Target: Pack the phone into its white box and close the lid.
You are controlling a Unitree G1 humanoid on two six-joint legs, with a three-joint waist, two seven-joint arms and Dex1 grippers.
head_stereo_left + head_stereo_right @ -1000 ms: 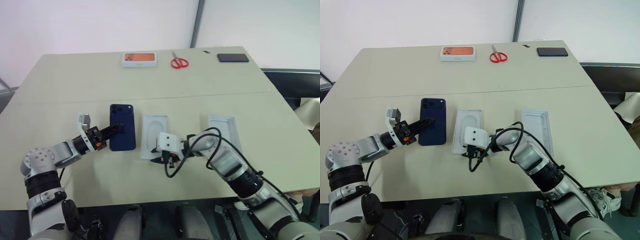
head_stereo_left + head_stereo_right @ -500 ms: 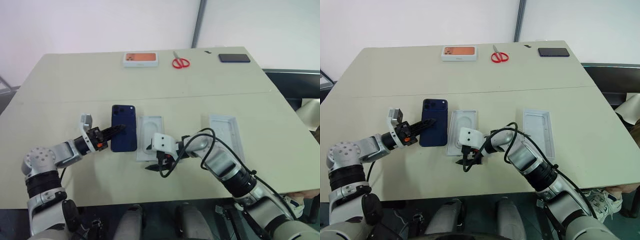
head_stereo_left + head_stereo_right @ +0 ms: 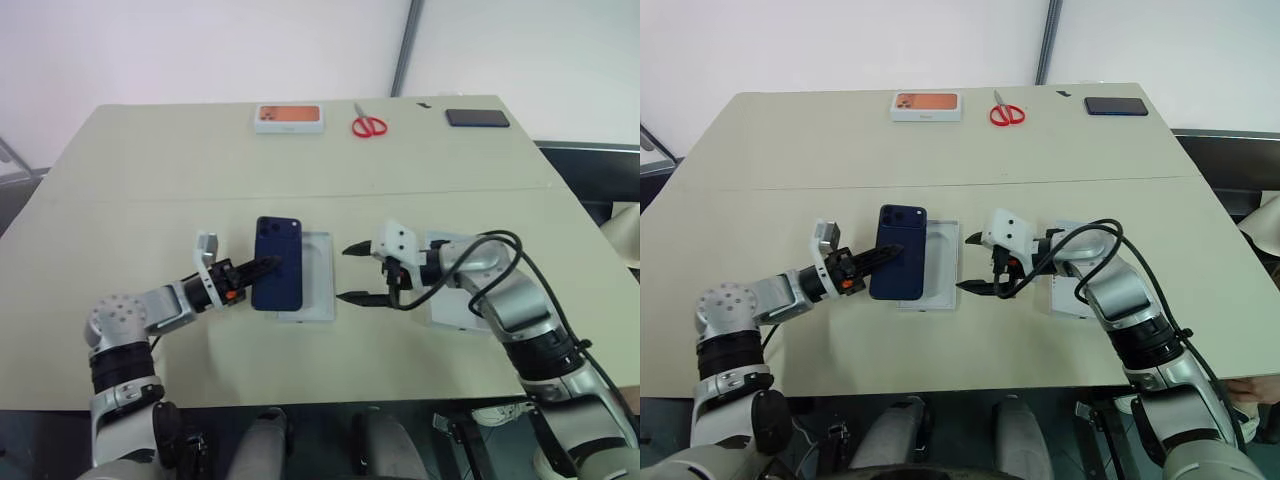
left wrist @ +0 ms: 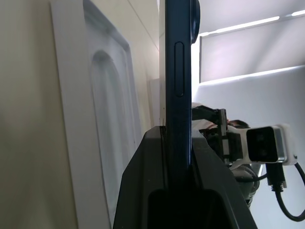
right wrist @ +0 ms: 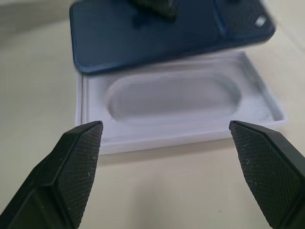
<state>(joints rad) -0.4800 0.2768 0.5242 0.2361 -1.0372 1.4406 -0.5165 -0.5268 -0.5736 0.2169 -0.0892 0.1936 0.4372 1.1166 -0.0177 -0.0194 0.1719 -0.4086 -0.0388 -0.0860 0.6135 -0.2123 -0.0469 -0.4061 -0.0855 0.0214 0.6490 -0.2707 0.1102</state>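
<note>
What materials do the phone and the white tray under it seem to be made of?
The phone: probably glass back in a metal frame, since it looks glossy with a smooth dark edge. The white box: likely matte moulded cardboard or pulp, given its dull surface and soft rounded recess.

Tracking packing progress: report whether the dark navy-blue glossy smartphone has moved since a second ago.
Yes. Gripped by the left end effector, the smartphone shifted right relative to the far orange-topped white box, and now overlaps the shallow white rectangular tray.
</note>
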